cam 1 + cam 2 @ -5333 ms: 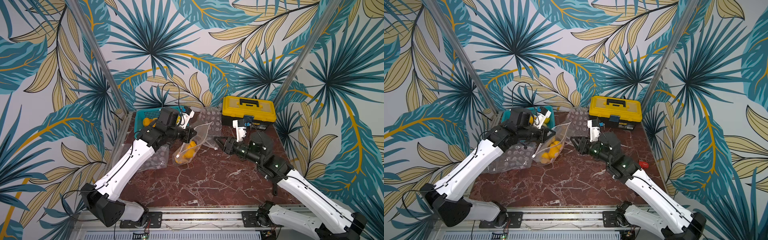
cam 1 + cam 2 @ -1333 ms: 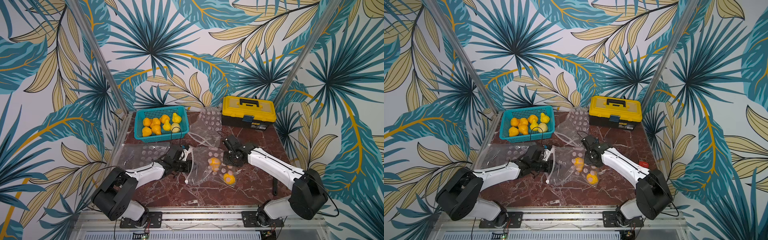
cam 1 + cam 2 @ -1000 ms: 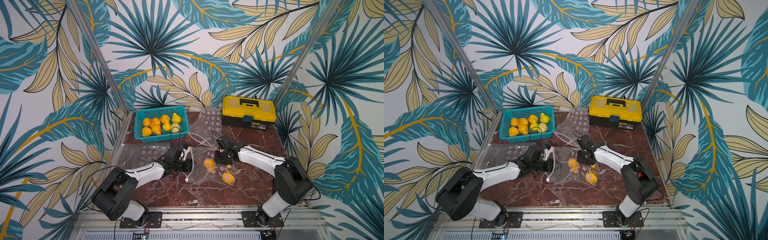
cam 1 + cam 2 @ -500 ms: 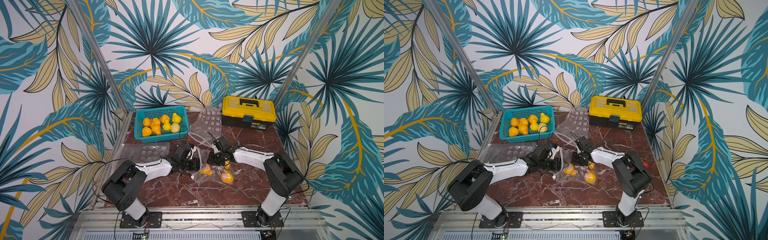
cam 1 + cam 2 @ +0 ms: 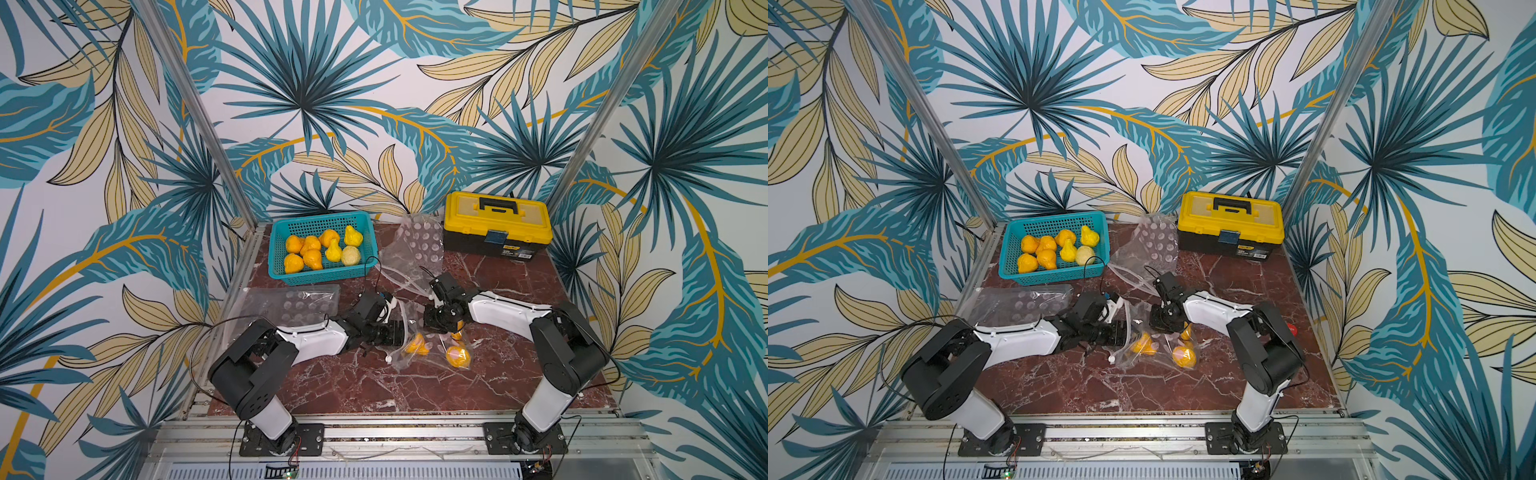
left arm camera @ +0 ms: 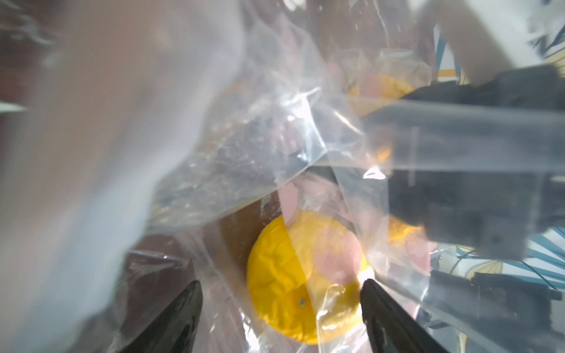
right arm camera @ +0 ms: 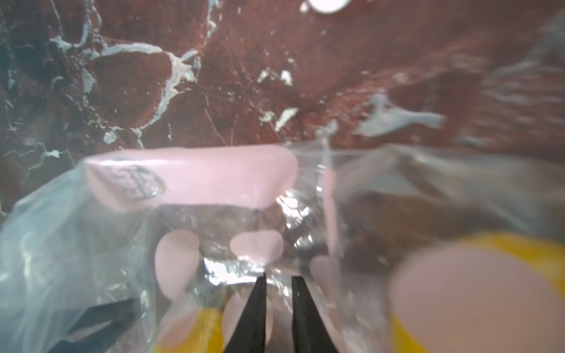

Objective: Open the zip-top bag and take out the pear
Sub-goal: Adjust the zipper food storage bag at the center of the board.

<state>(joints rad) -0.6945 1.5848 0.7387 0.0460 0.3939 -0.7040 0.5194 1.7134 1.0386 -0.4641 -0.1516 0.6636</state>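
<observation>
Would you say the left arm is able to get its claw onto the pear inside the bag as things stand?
Probably yes. The left claw is open, its tips either side of the pear just ahead. Only the bag film might catch between them.

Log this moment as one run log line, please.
stage: reaching for fruit | left pincer: open, around yellow pear in clear zip-top plastic bag | right pincer: nearly closed on bag film | pear: not out

walls [image 5: 374, 83]: teal and tan palm-leaf print | tabletop [image 5: 415, 386]: red-brown veined marble | light: even
</observation>
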